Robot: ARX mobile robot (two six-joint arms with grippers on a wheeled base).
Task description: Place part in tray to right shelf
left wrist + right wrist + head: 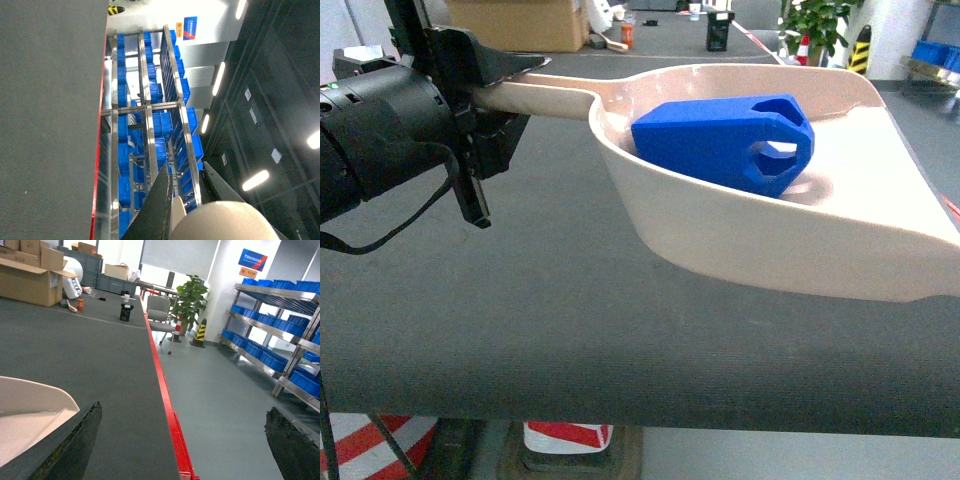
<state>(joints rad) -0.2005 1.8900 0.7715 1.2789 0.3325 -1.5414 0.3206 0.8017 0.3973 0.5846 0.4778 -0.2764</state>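
With the left gripper [485,95] jaws clamped on the handle of the pale beige-pink plastic scoop tray [740,235], the bright blue plastic block part [725,140] lies inside it above the dark tabletop [520,320]: carry step. Next likely calls for swinging right, level, toward the steel shelf with blue crates [280,340], seen by all views; right gripper [182,440] jaws apart, empty.

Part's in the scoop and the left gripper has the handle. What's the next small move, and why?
Probably swing the tray level toward the steel rack on the right. The blue part already lies inside, the left gripper clamps the handle, and the right gripper hangs open.
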